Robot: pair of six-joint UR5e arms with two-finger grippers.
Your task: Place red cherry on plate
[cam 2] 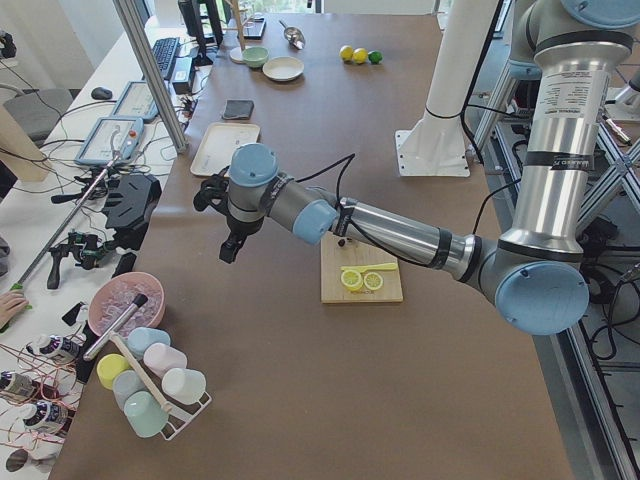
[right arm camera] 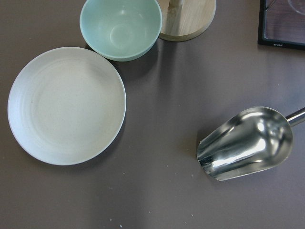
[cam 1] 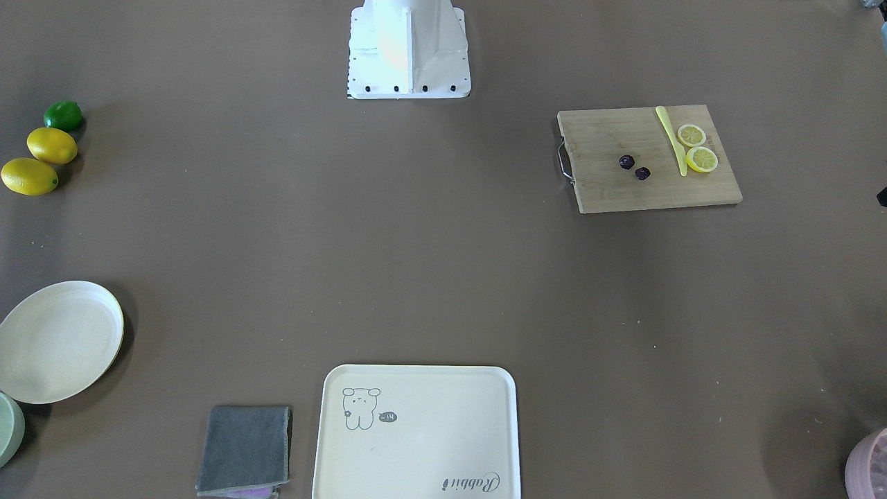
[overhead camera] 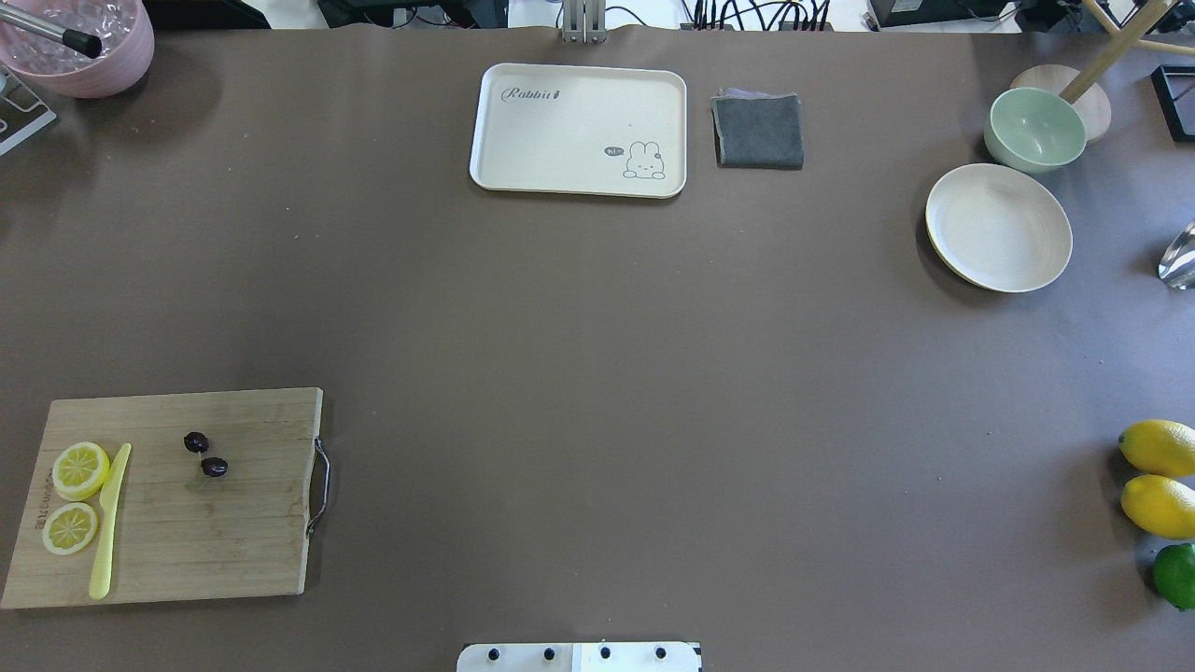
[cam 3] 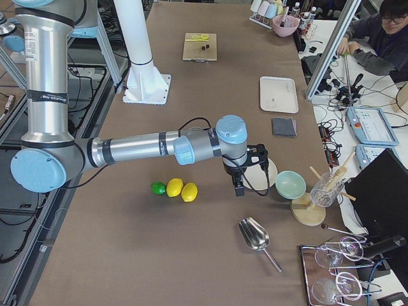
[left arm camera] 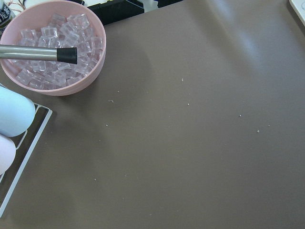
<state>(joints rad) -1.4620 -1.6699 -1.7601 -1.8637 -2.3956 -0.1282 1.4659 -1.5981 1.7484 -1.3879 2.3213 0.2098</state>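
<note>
Jaws of the left gripper (cam 2: 230, 247) and right gripper (cam 3: 239, 187): open and empty. The pair of tiny dark maroon cherries (overhead camera: 214, 467) lies on the rectangular bamboo cutting board (overhead camera: 233, 541), well apart from the round cream-white plate (overhead camera: 998, 227). Grasp and placing apparently remain.

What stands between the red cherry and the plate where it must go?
Nothing visible. The red cherry lies on the cutting board; the table from there to the plate is bare, and the tray sits off that path.
</note>
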